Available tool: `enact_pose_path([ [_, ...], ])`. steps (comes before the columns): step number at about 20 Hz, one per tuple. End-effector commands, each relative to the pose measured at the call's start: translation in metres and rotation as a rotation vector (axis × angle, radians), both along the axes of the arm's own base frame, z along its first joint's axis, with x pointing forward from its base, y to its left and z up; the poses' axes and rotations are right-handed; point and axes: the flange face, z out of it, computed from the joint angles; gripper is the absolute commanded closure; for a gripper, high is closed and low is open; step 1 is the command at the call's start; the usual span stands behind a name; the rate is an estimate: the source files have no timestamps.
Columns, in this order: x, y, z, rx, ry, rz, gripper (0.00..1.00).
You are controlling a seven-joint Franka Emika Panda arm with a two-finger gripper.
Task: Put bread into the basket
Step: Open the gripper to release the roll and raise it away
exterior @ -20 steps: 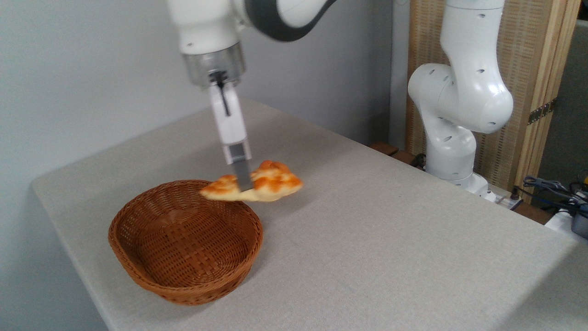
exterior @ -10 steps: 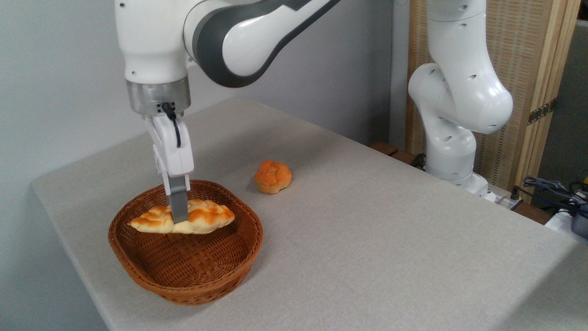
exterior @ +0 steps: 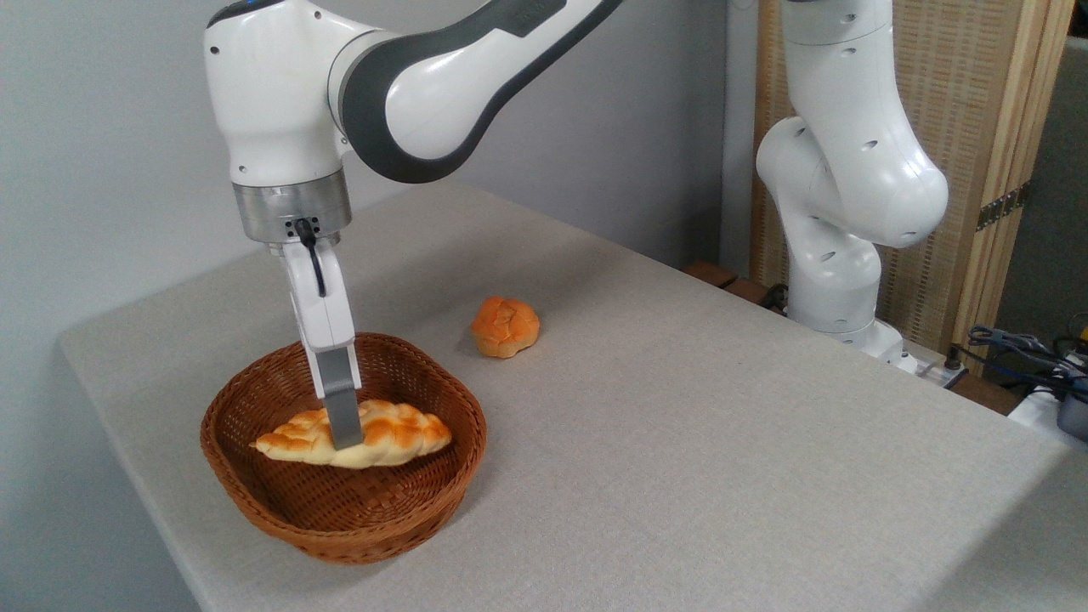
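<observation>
From the fixed camera I see my gripper [exterior: 344,433] opening across the middle of the bread [exterior: 353,435], which is level inside the basket [exterior: 280,510], whether touching the woven floor I cannot tell. I judge the best release is low and gentle, then straight up, clear of the rim.

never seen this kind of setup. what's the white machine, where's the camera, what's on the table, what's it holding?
It is a white jointed robot arm bolted at the table's far right edge. A single fixed camera looks down at the table from the front. At the arm's end is a two-finger hand, opening around the bread, a braided golden loaf, inside the basket, a brown wicker one. Whether the loaf touches the basket floor cannot be told. A small round orange bun sits apart on the grey table, behind and to the right of the basket.
</observation>
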Motion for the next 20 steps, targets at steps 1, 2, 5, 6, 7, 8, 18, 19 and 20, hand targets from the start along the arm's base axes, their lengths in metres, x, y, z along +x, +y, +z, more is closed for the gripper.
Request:
enact_pose_path([
  [1,-0.001,0.004,0.006,0.011,-0.016,0.013,0.0],
  [2,-0.001,0.004,0.008,0.011,-0.019,0.014,0.0],
  [5,-0.002,0.015,0.02,0.006,-0.039,0.042,0.0],
  [6,-0.001,0.017,0.025,-0.002,-0.043,0.047,0.0],
  [7,-0.004,0.021,0.036,-0.014,-0.058,0.059,0.0],
  [8,-0.008,0.026,0.046,-0.017,-0.063,0.07,0.0],
  [18,-0.077,0.116,0.141,-0.125,0.07,0.246,0.0],
  [19,-0.082,0.116,0.143,-0.124,0.088,0.245,0.0],
  [20,-0.084,0.112,0.14,-0.119,0.105,0.244,0.0],
])
